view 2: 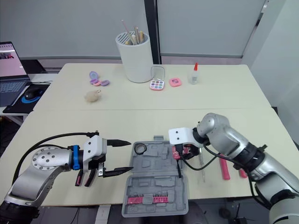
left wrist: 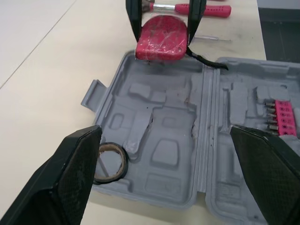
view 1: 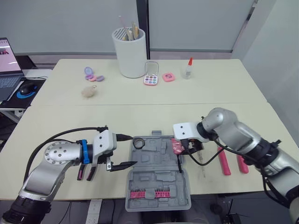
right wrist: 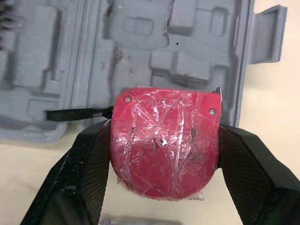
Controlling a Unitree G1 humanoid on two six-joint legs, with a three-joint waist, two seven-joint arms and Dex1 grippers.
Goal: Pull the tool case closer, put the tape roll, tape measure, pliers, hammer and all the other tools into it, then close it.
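The grey tool case (view 1: 159,179) lies open at the table's front edge, with the tape roll (view 1: 138,143) in its far left corner and a pink bit strip (view 1: 149,193) in the near half. My right gripper (right wrist: 165,154) is shut on the red tape measure (view 1: 178,147), held just above the case's far right edge; its black strap (right wrist: 75,113) hangs down. My left gripper (view 1: 132,150) stands open at the case's left side, near the tape roll (left wrist: 110,164). Pink-handled tools (view 1: 223,161) and a screwdriver (view 1: 202,163) lie right of the case.
Pink-and-black handles (view 1: 85,173) lie under my left wrist. On the far table stand a white cup of brushes (view 1: 129,51), a paint palette (view 1: 150,80), a pink compact (view 1: 168,77), a glue bottle (view 1: 188,69) and a fluffy ball (view 1: 88,91). A laptop (view 1: 7,65) sits far left.
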